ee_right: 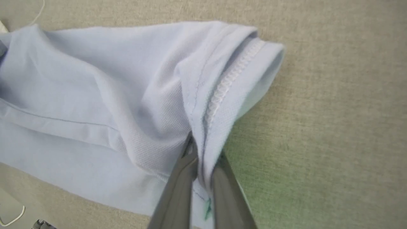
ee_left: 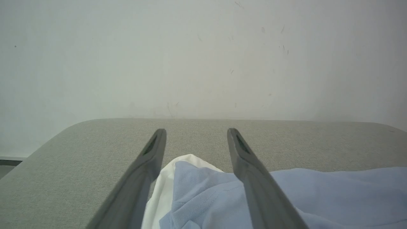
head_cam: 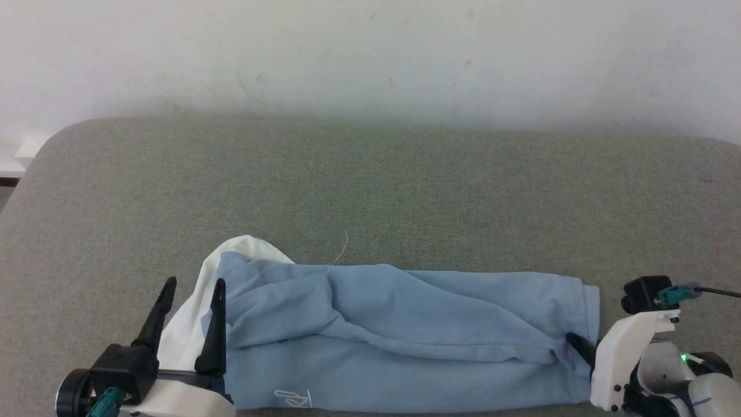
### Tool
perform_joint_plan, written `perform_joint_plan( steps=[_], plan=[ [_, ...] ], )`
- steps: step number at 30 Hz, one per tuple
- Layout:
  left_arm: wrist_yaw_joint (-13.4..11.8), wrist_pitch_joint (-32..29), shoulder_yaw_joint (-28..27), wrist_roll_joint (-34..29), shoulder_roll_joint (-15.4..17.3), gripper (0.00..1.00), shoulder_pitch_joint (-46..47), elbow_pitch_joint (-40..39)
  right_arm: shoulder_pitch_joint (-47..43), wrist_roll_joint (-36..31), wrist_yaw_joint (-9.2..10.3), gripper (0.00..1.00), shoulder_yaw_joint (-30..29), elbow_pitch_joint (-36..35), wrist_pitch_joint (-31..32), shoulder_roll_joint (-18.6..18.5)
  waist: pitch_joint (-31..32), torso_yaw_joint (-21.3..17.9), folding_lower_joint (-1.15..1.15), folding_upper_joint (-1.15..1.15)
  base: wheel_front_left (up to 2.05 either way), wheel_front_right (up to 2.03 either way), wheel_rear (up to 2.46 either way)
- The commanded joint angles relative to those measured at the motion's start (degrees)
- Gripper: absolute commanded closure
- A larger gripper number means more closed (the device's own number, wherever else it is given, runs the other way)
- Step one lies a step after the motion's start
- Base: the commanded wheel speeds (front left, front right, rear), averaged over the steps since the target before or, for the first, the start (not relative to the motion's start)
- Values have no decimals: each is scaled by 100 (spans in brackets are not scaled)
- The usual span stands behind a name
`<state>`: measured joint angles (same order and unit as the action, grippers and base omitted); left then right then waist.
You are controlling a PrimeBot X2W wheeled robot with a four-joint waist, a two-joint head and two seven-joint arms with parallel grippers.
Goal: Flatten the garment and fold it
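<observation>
The garment (head_cam: 393, 330), a light blue knit shirt with a white collar band (head_cam: 191, 313) at its left end, lies bunched lengthwise along the near part of the grey table. My left gripper (head_cam: 194, 289) stands open over the collar end, one finger on each side of the white band (ee_left: 165, 187), holding nothing. My right gripper (head_cam: 579, 344) is at the shirt's right end. In the right wrist view its fingers (ee_right: 203, 152) are shut on the stitched hem fold (ee_right: 222, 92) of the garment.
The grey fabric table (head_cam: 370, 185) stretches wide beyond the shirt to a pale wall (head_cam: 370, 52). A loose white thread (head_cam: 341, 252) lies just past the shirt's far edge. The table's rounded left corner (head_cam: 35, 162) is at the far side, by the wall.
</observation>
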<state>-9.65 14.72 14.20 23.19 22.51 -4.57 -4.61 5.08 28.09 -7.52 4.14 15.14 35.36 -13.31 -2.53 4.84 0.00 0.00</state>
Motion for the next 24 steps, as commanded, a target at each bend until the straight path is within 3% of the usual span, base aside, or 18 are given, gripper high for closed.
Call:
perform_joint_plan(
  steps=[1,8,16,20,24],
  plan=[
    [22,28,-40,-36,27,0,-82,21,-91,-25,3,100,-56,-166,-126,-76,67,-34,0,0,0,0,0],
    [-13,28,-57,-60,36,0,-259,15,-670,-196,3,100,-841,-738,-119,-296,182,-106,0,0,0,0,0],
    [-22,28,-19,-62,31,0,-313,4,-1251,-546,3,100,-1984,-1224,116,-200,223,-131,0,0,0,0,0],
    [-9,23,10,-42,32,0,-321,25,-1271,-562,3,100,-1953,-1566,177,-19,262,-123,0,0,0,0,0],
    [-1,5,41,-27,36,0,-319,36,-1083,12,3,100,-1460,-2040,254,304,308,-107,0,0,0,0,0]
  ],
)
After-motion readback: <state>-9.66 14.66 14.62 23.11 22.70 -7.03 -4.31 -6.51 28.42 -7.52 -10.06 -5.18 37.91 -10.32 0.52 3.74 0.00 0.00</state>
